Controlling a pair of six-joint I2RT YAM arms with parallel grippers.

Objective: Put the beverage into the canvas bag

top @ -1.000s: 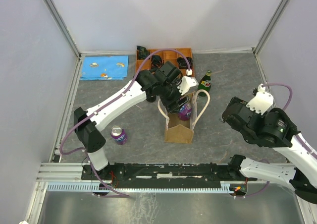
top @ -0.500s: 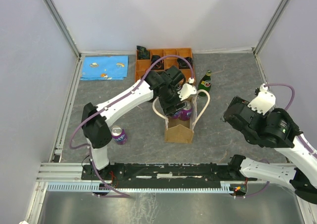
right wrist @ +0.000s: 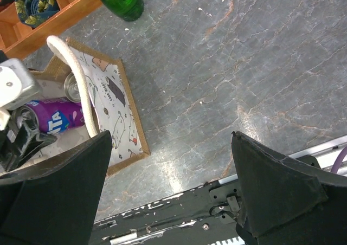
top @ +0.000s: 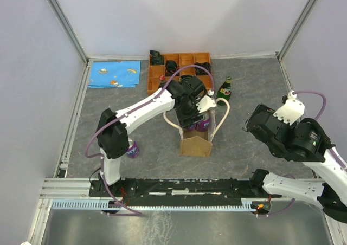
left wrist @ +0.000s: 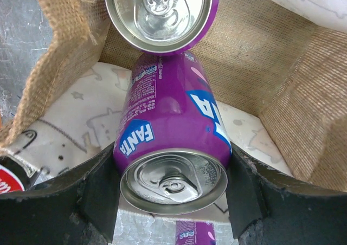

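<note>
The tan canvas bag stands open mid-table, cream handles up. My left gripper is over its mouth, shut on a purple Fanta can held partly inside the bag. A second purple can stands in the bag just beyond it. My right gripper is open and empty above bare table right of the bag; in its wrist view the gripper faces bare table, with the bag and the held can at the left edge.
A third purple can stands on the table left of the bag, partly behind my left arm. A green bottle stands behind the bag. An orange compartment tray and a blue cloth lie at the back.
My left gripper has moved toward the near side and lowered the can into the bag's mouth. My right arm has barely moved.
</note>
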